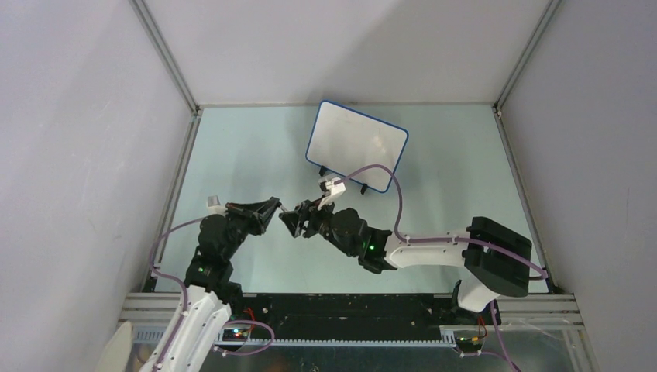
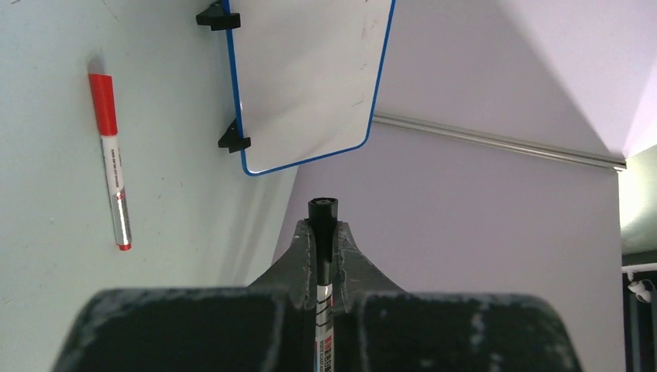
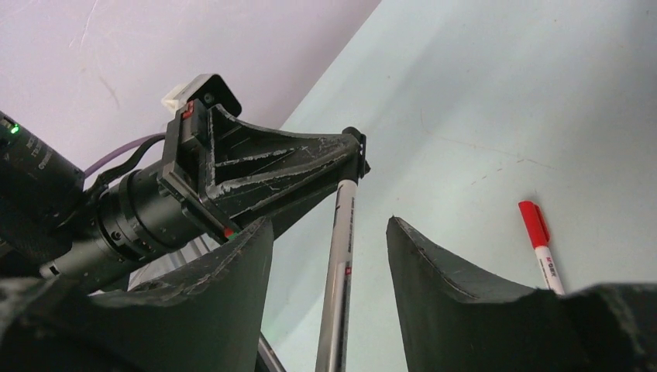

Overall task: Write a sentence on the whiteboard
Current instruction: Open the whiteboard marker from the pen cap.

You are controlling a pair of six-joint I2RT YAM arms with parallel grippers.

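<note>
The whiteboard (image 1: 356, 143) stands on two black feet at the back middle, its white face blank; no sentence shows on it. It also shows in the left wrist view (image 2: 310, 77). My left gripper (image 2: 324, 229) is shut on a black marker (image 2: 323, 211), whose black end sticks out past the fingertips. My right gripper (image 3: 329, 225) is open, with its two fingers on either side of the marker's silver barrel (image 3: 338, 271), not touching it. In the top view the left gripper (image 1: 273, 204) and right gripper (image 1: 294, 217) meet tip to tip in front of the board.
A red-capped marker (image 2: 112, 167) lies on the pale green table, also seen in the right wrist view (image 3: 542, 248). Grey walls with metal rails enclose the table on three sides.
</note>
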